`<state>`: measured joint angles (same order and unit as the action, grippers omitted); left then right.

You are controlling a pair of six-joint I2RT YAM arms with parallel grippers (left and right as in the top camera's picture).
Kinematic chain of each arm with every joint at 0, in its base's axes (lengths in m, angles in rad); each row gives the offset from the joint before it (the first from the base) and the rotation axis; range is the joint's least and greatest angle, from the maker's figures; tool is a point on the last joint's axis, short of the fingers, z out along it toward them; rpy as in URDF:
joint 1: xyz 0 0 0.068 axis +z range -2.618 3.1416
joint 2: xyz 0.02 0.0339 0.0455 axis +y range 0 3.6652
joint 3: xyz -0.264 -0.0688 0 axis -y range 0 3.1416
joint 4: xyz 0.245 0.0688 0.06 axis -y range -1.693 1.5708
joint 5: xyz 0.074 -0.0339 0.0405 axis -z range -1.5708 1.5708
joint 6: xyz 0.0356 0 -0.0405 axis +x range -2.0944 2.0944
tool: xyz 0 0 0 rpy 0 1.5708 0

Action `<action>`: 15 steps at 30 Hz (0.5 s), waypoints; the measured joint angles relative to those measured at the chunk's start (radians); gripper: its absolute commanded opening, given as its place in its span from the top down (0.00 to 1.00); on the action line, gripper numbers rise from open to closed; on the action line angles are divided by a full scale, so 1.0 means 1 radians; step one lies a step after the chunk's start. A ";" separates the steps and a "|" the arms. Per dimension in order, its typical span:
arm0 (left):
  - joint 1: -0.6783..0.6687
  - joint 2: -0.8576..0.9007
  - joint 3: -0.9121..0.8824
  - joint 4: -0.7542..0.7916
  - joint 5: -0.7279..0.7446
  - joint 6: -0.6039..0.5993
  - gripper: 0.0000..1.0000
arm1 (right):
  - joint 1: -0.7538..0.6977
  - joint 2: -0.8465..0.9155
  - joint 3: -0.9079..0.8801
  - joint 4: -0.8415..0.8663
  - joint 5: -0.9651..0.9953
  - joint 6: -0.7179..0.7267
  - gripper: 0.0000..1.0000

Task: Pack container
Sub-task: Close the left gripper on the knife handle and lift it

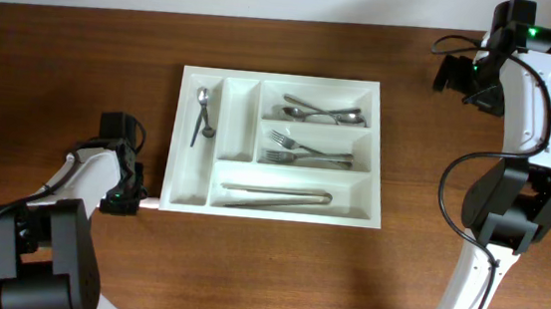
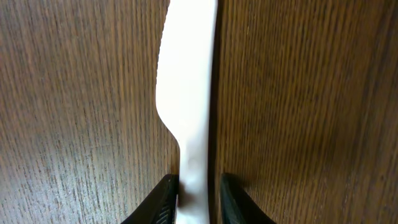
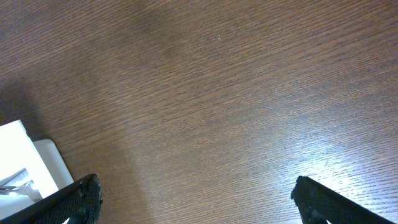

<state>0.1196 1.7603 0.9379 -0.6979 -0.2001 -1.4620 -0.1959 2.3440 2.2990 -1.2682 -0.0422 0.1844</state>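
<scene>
Two fingers (image 2: 163,202) flanking knife (image 2: 186,81), mostly hidden overhead

Dark brown wood-grain table (image 1: 84,58). In the white tray (image 1: 282,77), two small spoons lie lengthwise in the far-left narrow compartment. Two spoons (image 1: 321,112) lie in the top long one, two forks (image 1: 304,148) in the one below, and two metal knives (image 1: 277,196) in the bottom one. A white plastic knife (image 2: 186,93) runs along the table's grain.

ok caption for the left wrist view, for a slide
The left gripper straddles the handle of a white plastic knife, wooden table beneath.
</scene>
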 measured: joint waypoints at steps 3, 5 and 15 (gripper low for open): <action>0.001 0.000 0.000 -0.007 0.001 0.002 0.86 | 0.000 0.000 0.000 0.000 0.000 0.001 0.01; 0.001 0.000 0.000 -0.009 0.001 0.003 0.88 | 0.000 0.000 0.000 0.000 0.000 0.000 0.01; 0.001 0.000 0.000 -0.010 0.002 0.003 0.98 | 0.000 0.000 0.000 0.000 0.000 0.000 0.01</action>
<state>0.1204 1.7603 0.9375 -0.7074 -0.1986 -1.4593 -0.1959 2.3440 2.2990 -1.2682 -0.0422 0.1848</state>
